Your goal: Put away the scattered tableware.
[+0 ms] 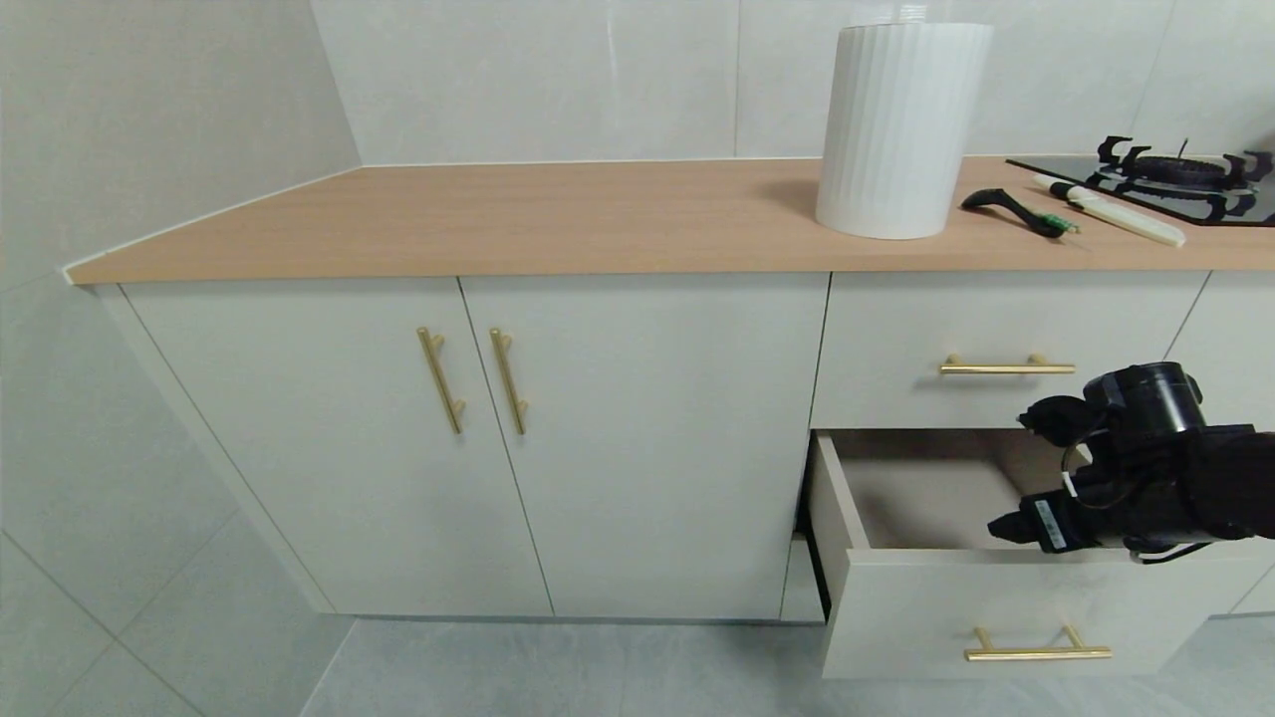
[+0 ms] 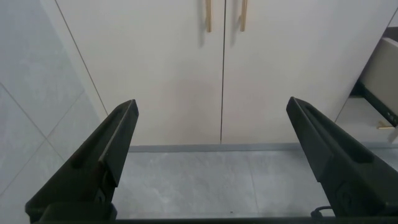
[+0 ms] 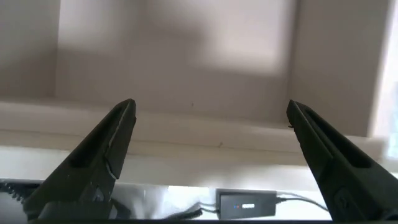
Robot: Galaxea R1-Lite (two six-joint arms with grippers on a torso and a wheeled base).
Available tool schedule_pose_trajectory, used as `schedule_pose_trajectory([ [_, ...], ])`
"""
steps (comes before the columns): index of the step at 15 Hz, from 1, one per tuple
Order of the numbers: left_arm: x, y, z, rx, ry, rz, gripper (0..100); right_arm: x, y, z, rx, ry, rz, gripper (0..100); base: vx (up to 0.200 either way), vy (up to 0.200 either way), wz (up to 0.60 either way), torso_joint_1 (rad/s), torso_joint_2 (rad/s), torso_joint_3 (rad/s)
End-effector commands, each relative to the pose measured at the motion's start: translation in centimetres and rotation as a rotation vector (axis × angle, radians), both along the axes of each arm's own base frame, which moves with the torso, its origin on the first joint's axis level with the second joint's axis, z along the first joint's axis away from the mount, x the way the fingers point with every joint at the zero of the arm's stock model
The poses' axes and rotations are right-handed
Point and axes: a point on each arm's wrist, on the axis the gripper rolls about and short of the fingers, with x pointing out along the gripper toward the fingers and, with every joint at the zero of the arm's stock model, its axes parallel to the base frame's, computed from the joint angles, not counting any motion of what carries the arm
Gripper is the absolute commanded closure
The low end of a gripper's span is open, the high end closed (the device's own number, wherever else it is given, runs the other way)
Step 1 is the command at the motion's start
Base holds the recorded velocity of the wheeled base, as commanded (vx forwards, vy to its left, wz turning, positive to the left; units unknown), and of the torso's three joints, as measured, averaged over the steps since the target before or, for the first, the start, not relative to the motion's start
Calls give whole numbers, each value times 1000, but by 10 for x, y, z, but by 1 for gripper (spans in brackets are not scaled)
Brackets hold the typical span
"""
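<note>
**Nearest.** My right gripper (image 1: 1026, 470) sits at the lower right of the head view. It is released, with its two dark fingers (image 3: 106, 155) spread wide and pointing toward the frame's left, over the front edge of the open drawer (image 1: 946, 617). My left gripper (image 2: 211, 162) is likewise released and wide apart. It faces the grey floor tiles (image 2: 186, 186) and the foot of the double cabinet doors (image 2: 155, 81).

**Cabinet front.** The open drawer is the lower of two at the right of the head view. It is pulled out toward me, and its pale interior shows behind my right gripper. A gold bar handle (image 1: 1036, 652) crosses its front panel. Directly above it is the upper drawer (image 1: 1006, 329), closed. The double cabinet doors fill the centre and left, with two upright gold handles side by side.

**Countertop.** The wood-toned countertop (image 1: 498, 214) runs across the upper half of the frame. The tableware lies on it at the upper right, well apart from the open drawer. It consists of a black-handled utensil (image 1: 1006, 207) with a small green tip at its right end and, just beside it on the right, a long white utensil (image 1: 1116, 214) lying diagonally. A white ribbed container (image 1: 901, 129) stands upright just left of the black-handled utensil.

**Farthest.** The black hob (image 1: 1240, 211) with its burner grate (image 1: 1175, 169) occupies the upper right corner, touching the frame's edge. The pale tiled wall (image 1: 548, 80) is behind it.
</note>
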Motion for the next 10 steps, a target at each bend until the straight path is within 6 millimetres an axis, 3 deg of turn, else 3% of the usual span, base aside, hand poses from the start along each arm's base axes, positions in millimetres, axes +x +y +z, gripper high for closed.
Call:
schedule_pose_trajectory([
  [1, 0, 0, 0, 0, 2, 0, 0, -5, 1, 7, -5, -6, 10, 0, 0, 0, 0, 0, 0, 0],
  [10, 0, 0, 0, 0, 2, 0, 0, -28, 10, 3, -18, 97, 52, 0, 0, 0, 0, 0, 0, 0],
])
